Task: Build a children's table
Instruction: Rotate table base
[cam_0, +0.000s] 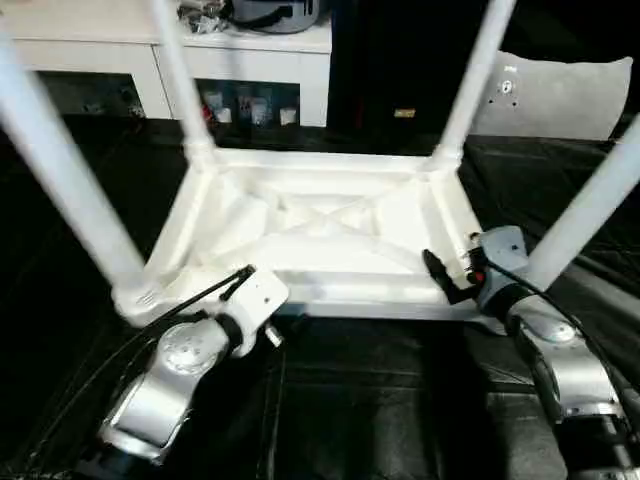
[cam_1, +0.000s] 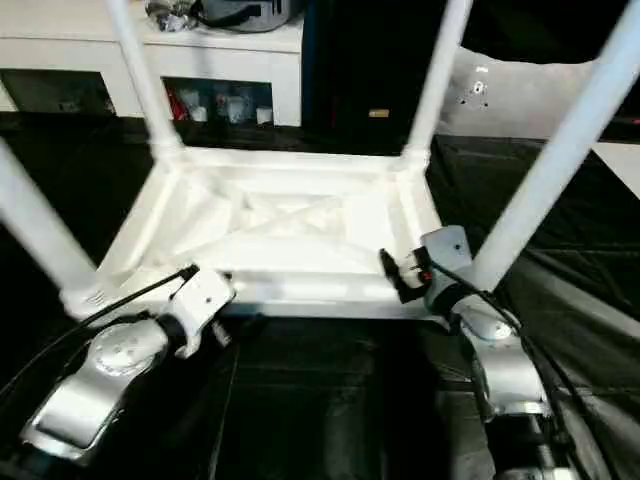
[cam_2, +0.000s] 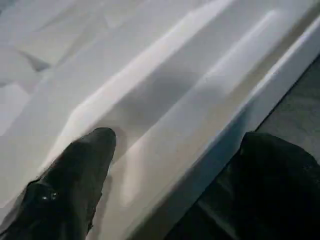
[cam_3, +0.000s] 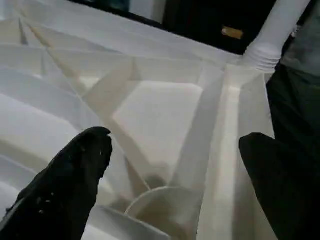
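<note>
The children's table (cam_0: 320, 235) lies upside down on a dark surface (cam_0: 360, 400), ribbed underside facing up, just ahead of both pincers. All four white legs stand up out of its corner sockets: the near left leg (cam_0: 60, 170) rises just outboard of the left pincer, the near right leg (cam_0: 585, 215) just outboard of the right pincer, and the far left leg (cam_0: 180, 80) and far right leg (cam_0: 475, 80) stand beyond them at the far corners.

The left pincer (cam_2: 175, 165) is released, its two black fingers (cam_2: 75, 175) spread wide and straddling the table's near rim, one over the ribbed underside and one outside the edge; whether they touch the plastic cannot be told.

The right pincer (cam_3: 175, 165) is likewise released and gripping nothing, its fingers (cam_3: 75, 170) wide apart over the near right corner, with a round socket wall just below and between them.

Behind the table, well beyond both pincers, stands a white shelf unit (cam_0: 230, 70).
</note>
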